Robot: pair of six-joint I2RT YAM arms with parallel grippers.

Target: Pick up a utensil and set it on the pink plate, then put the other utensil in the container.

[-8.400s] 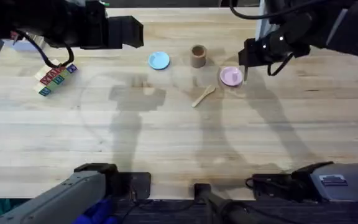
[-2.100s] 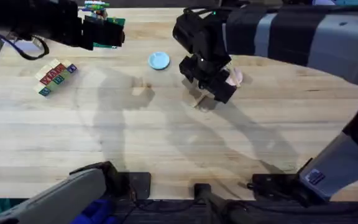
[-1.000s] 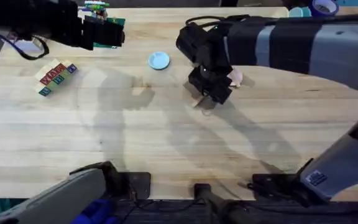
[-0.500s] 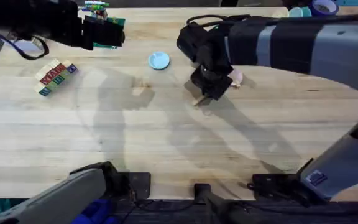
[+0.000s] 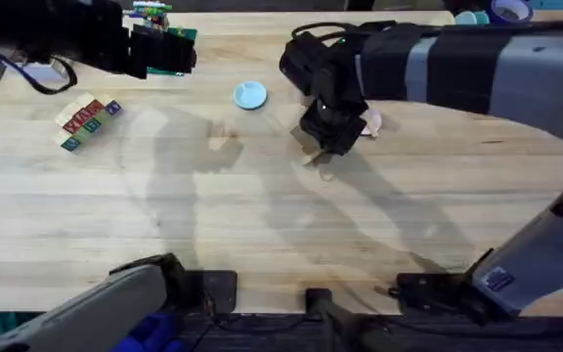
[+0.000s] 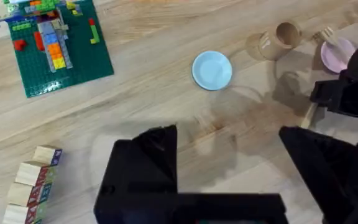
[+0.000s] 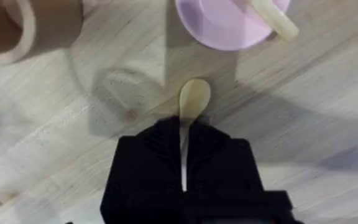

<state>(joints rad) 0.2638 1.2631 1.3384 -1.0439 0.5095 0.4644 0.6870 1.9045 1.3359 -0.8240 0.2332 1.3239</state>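
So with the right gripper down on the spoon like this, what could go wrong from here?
The right gripper pinches only the thin handle of the spoon, so it could twist or slip when lifted. The cup is narrow, so a tilted spoon may hit its rim. The pink plate with the fork sits close and could get knocked.

Open table (image 5: 262, 225) across the near half, right gripper (image 7: 183, 134) hemmed ahead by pink plate (image 7: 229, 22) and container (image 7: 27, 28), blue plate (image 5: 250, 95), letter blocks (image 5: 86, 122) and green baseplate (image 6: 55, 46) crowding the far left.
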